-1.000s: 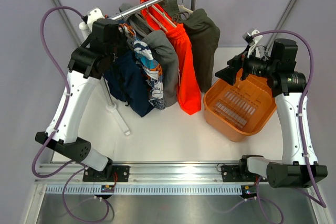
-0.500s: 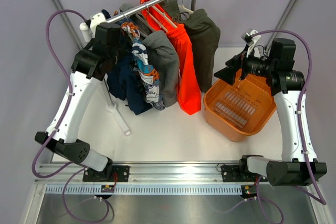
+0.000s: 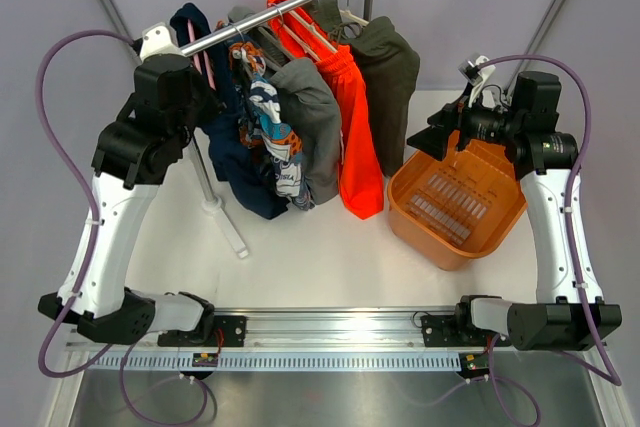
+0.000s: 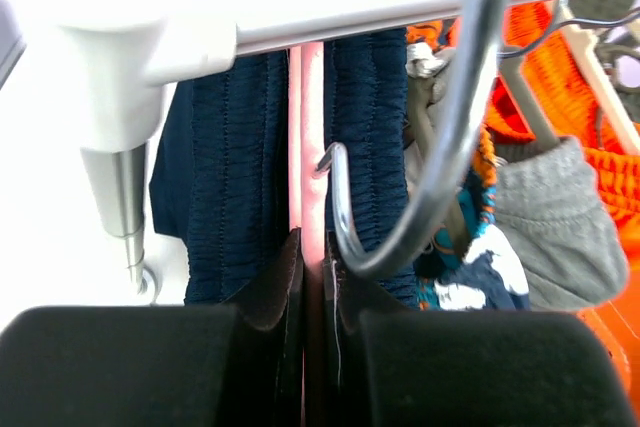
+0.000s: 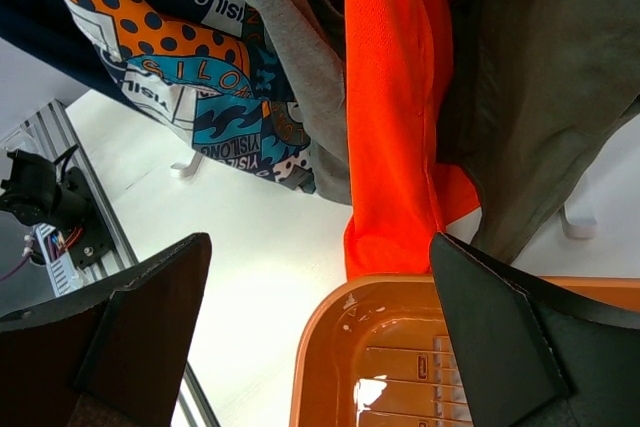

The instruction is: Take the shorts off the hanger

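1. One rail (image 3: 290,2) spans the far side of the counter (image 3: 330,257), slanting from the far-left corner toward the middle of the far edge.
2. Five garments hang from it, counted left to right: the navy shorts (image 3: 248,172), patterned shorts (image 3: 280,142), a grey piece (image 3: 318,117), an orange pair (image 3: 355,137) and an olive piece (image 3: 390,77).
3. One orange basket (image 3: 415,219) sits near the counter's right edge.
4. One pink hanger (image 4: 306,127) carries the navy shorts at the rail's left end. Its long axis runs crosswise to the rail, straight away from the left hand (image 4: 312,252), with navy cloth draped on both sides of it.
5. Two hands: the left hand is clenched on the hanger's slim arm and is by far the nearer. The right hand (image 5: 320,247) gapes released above the basket, well apart from the shorts, holding nothing.
6. The shorts likely have to slide off along the hanger's axis, and the idle right hand would have to cross the counter to reach them.
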